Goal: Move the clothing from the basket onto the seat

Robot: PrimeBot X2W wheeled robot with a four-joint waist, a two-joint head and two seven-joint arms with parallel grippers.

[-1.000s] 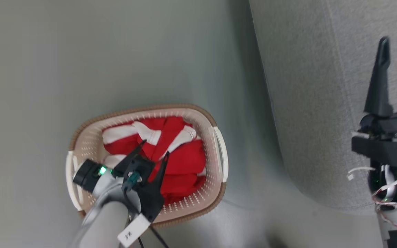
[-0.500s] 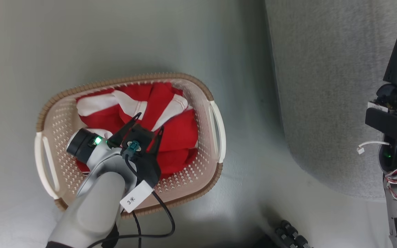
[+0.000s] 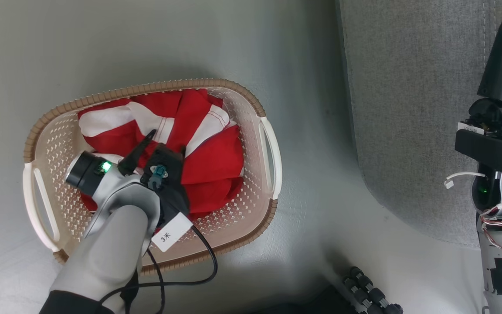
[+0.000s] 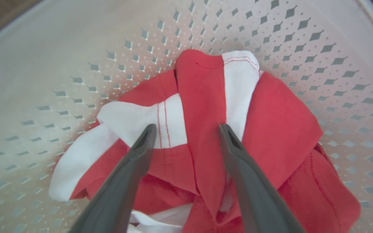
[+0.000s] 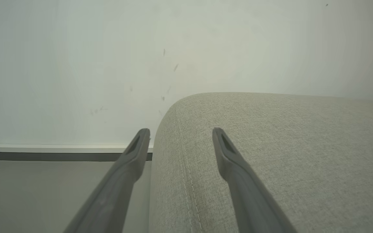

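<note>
Starting with the clothing (image 3: 211,165) (image 4: 202,97): lies bunched in a red heap with white stripes inside the basket (image 3: 146,89) (image 4: 76,48), covers its middle and far end, and leaves bare perforated wall around the near side.

Next, the left end effector (image 3: 168,140) (image 4: 186,127): reaches down into the basket from the near side, released, with fingers spread and tips either side of a red fold flanked by white bands. Grips nothing. Cannot tell whether the tips press into the fabric.

Moving out to the basket itself: stands on the pale grey floor (image 3: 146,39), near the seat (image 3: 408,109) (image 5: 287,145) but apart from it, on its left.

On to the seat: shows light grey cloth, a rounded corner, and seam stitching down the edge.

Lastly, the right end effector (image 5: 180,131): hangs over the seat's edge, released and empty, with fingers apart and pointing toward a pale wall (image 5: 173,48).
</note>
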